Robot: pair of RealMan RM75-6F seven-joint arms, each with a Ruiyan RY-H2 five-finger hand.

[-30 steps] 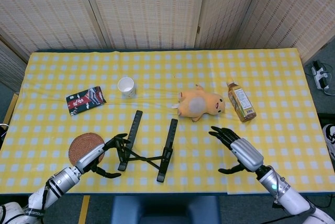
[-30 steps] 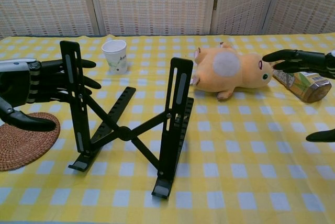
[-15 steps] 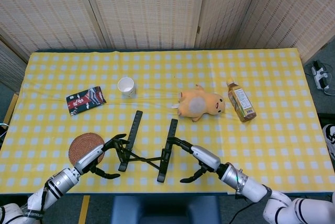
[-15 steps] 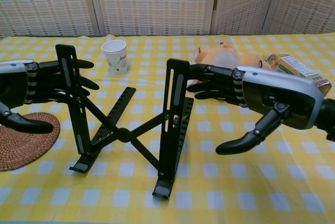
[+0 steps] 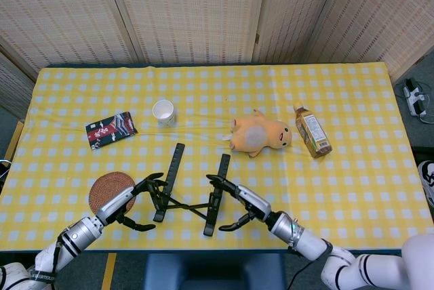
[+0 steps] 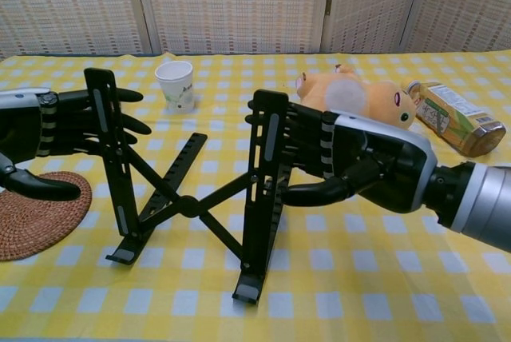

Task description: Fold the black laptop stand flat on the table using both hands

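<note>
Two robot hands at the black laptop stand (image 6: 188,202), one per rail.

Left robot hand (image 6: 48,130): fingers stretched out and apart behind the left rail, thumb hooked low in front. Nothing clasped, and placed much as a moment ago.

Right robot hand (image 6: 351,162): the real change. Hovering well off toward the right edge of the bench (image 5: 352,195) a moment ago, now brought in to the right rail. Fingers extended across behind the rail, thumb curled underneath toward it, spread rather than closed, no firm hold visible. Cannot tell true contact from a slight gap.

Stand near the front edge of the bench, left of centre, feet on the checked cloth. Not yet folded: rails tilted up, cross-struts in an open X.

Judged meaning: stand now bracketed from both sides, ready for an inward squeeze to collapse the X. Likely risk of the feet sliding on the cloth under uneven pressure.

Further out:
- woven coaster (image 5: 105,188) just beside the left robot hand, toward the front-left corner
- snack packet (image 5: 110,129) and paper cup (image 5: 163,112) further back
- plush toy (image 5: 258,135) and bottle (image 5: 312,133) behind the right rail, near mid-bench
</note>
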